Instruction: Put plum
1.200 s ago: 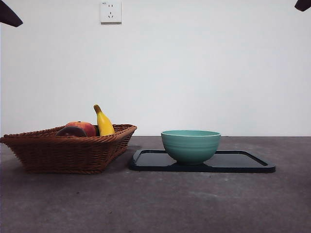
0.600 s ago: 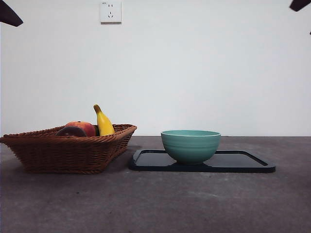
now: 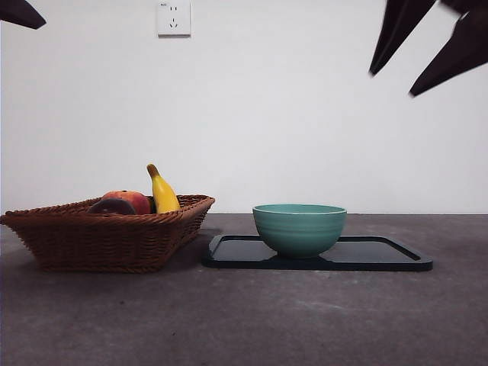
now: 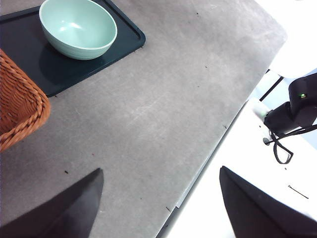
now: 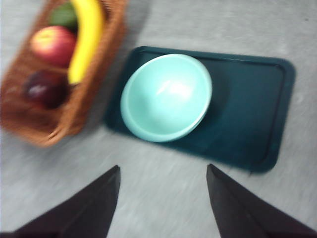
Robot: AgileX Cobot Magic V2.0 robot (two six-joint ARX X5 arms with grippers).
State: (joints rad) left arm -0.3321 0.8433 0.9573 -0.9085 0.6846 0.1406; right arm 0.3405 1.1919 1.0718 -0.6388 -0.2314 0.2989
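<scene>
Front view shows our right gripper (image 3: 415, 72) in the upper right of the frame, as 2 dark pointed jaws hanging high over the tray (image 3: 381, 258). The jaws stand wide apart and hold nothing. Our left gripper (image 3: 19, 14) is only a black tip in the upper left corner.

At the lower left of the frame sits the brown woven basket (image 3: 107, 240) on the gray table (image 3: 244, 320). The plum (image 3: 112, 207) lies inside it, dark and round, and only its top peeks over the rim. Just beside it is the red-orange fruit (image 3: 131, 200), and the yellow banana (image 3: 162, 192) stands up behind them. The green bowl (image 3: 299, 229) sits on the left part of the black tray, just right of the basket.

From the right wrist view, a bit blurry, we see the plum (image 5: 45, 89) at the left of the frame in the basket (image 5: 54, 124), with the red fruit (image 5: 53, 45) above it and the banana (image 5: 85, 39) next to both. The bowl (image 5: 166, 96) is in the middle.

In the left wrist view, our left gripper (image 4: 158, 198) has its 2 jaws wide apart with nothing between them, above bare table. The bowl (image 4: 78, 27) and a basket corner (image 4: 17, 106) show at the upper left.
</scene>
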